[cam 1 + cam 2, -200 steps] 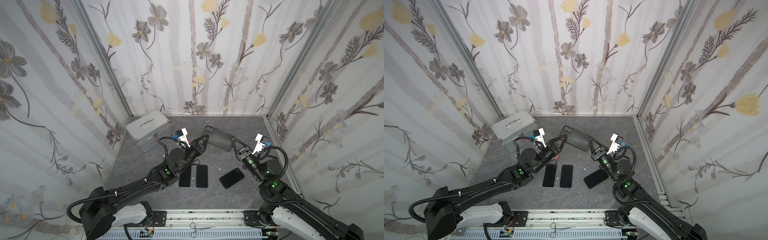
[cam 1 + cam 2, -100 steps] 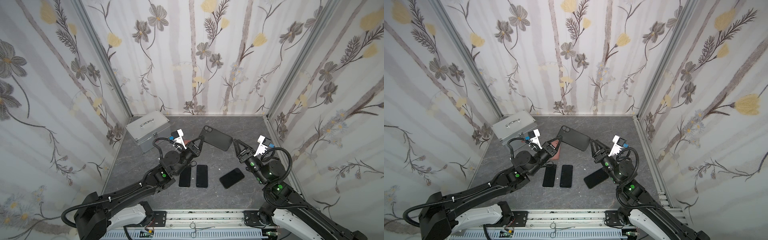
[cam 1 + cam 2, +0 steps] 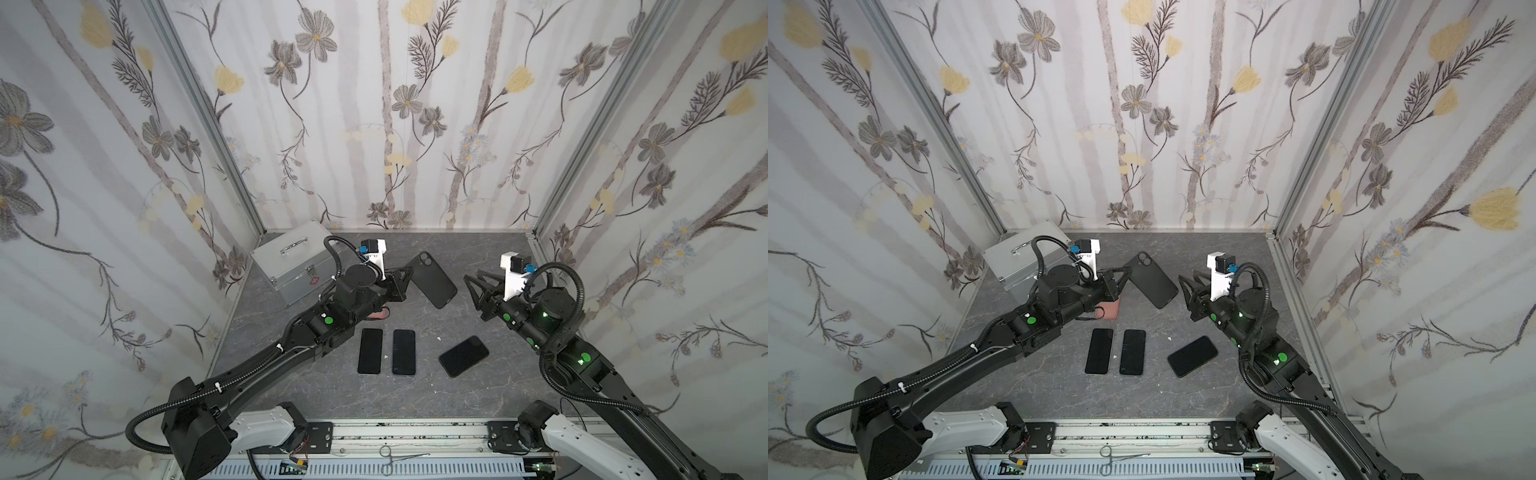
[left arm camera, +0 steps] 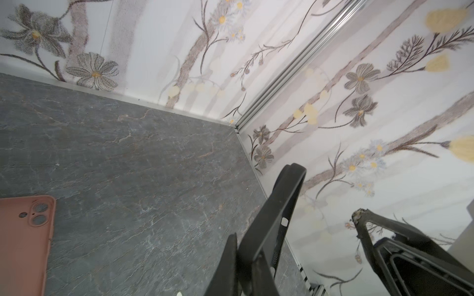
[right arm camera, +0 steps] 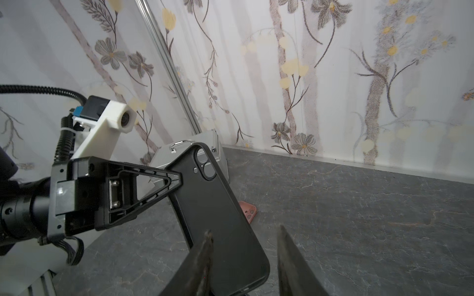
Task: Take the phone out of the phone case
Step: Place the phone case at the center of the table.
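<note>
Right hand (image 3: 471, 275) has let go, jaws parted; left hand (image 3: 409, 272) alone grips black case (image 3: 434, 282).

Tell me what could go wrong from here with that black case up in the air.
The left gripper pinches the black case by one edge only, and it hangs tilted above the table; it could slip or twist out and fall.
The right gripper stands open, just apart from the case; a slightly off approach could knock it loose instead of gripping it.
The pink case lies beneath the left gripper; lowering there could press on it.
</note>
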Controlling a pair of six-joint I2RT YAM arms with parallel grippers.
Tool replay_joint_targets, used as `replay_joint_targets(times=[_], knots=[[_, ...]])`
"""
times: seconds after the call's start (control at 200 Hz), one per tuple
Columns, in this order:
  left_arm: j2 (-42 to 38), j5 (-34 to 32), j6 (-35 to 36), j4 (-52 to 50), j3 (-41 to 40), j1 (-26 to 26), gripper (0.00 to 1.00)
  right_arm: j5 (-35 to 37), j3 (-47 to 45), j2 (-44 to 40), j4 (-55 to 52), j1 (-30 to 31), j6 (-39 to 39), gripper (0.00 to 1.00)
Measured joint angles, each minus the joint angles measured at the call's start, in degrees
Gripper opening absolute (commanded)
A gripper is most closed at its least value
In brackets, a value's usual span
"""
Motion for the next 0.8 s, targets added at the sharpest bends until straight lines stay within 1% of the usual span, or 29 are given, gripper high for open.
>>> replay_joint_targets(times=[0.075,0.165,0.3,0.425,0.59,0.799], knots=[[0.7,3.1,1.7,-3.3,1.7,0.3,0.00,-2.1,2.5,2.8,-3.3,-0.3,-2.6,0.39],[1.3,5.1,3.1,-6.0,3.0,0.6,0.00,-4.5,3.8,5.3,-6.1,-0.4,-4.5,0.39],[1.8,6.8,4.5,-9.2,4.3,0.9,0.00,-7.5,4.7,8.7,-7.8,-0.1,-5.8,0.38],[1.8,8.1,5.7,-10.8,5.2,0.9,0.00,-8.0,5.4,11.1,-8.7,0.3,-6.3,0.36],[1.8,8.5,6.1,-12.1,5.6,1.0,0.00,-7.9,5.9,13.9,-9.2,0.3,-6.8,0.27],[1.8,8.8,7.2,-12.7,5.7,1.0,0.00,-7.8,6.2,15.2,-9.4,0.4,-6.8,0.14]])
